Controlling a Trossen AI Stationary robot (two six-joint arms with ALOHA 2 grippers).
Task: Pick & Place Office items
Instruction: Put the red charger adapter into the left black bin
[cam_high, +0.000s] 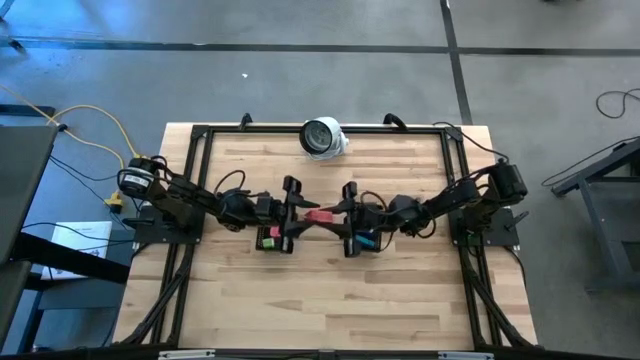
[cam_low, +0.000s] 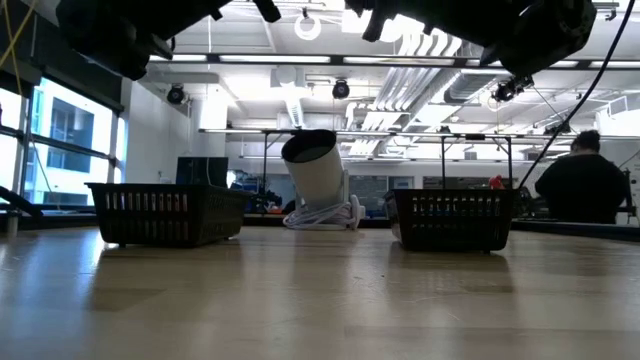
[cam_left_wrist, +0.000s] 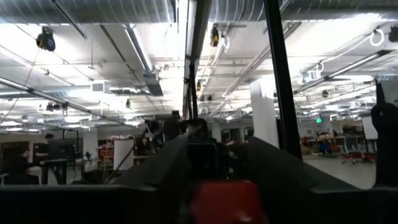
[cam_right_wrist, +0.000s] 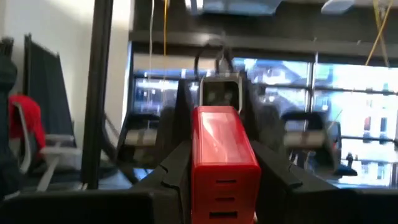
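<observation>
Both tools meet mid-table on red piece (cam_right_wrist: 222, 158).

From my remote station: the left claw (cam_high: 300, 212) and right claw (cam_high: 340, 214) meet nose to nose over mid-worktop (cam_high: 330, 300), a red piece (cam_high: 320, 214) bridging them, so nothing passes between. Under each sits a mesh tray (cam_low: 165, 214). Beyond both claws a white round object (cam_high: 323, 137) blocks the far edge; nearer me, bare wood lies open.

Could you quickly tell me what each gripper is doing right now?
Left gripper: around the small red block; grip cannot be told.
Right gripper: shut on the same block.
</observation>
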